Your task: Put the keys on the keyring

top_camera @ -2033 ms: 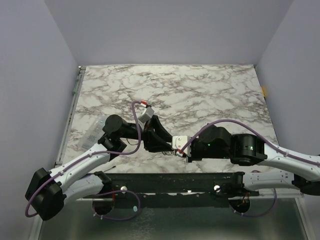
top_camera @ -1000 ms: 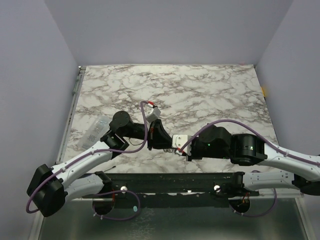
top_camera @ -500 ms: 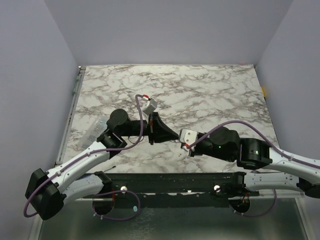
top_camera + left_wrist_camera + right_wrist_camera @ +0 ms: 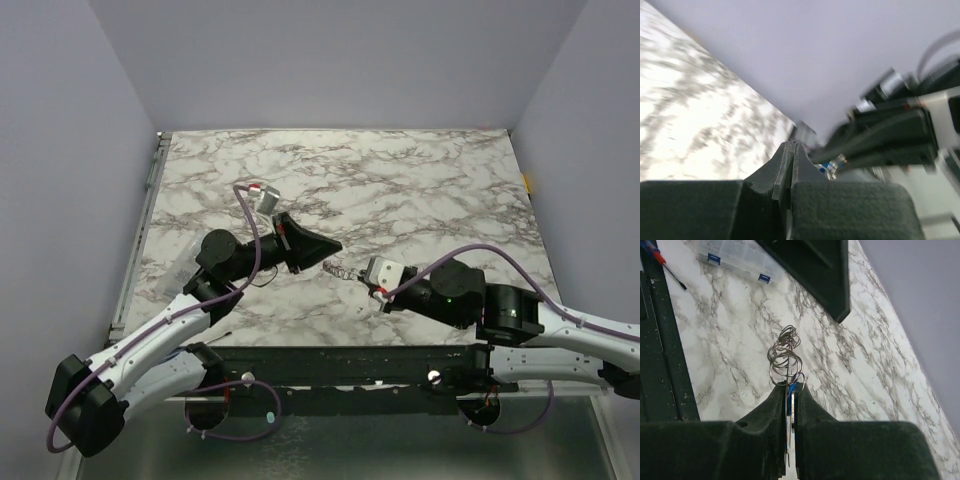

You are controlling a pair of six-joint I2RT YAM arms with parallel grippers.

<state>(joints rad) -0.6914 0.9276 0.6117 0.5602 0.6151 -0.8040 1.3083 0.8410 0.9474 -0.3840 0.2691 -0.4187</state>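
Currently the threading step appears to be in hand. The right gripper (image 4: 789,390) has its fingers nearly closed, pinching the blue-headed key (image 4: 789,432). The keyring (image 4: 785,357) loops project from the fingertips over the counter (image 4: 730,340). The left gripper (image 4: 789,152) has its fingers pressed fully together, holding nothing visible, with the tip near the keyring. The next move likely calls for the left fingers to steady a loop while the key is worked along the wire.
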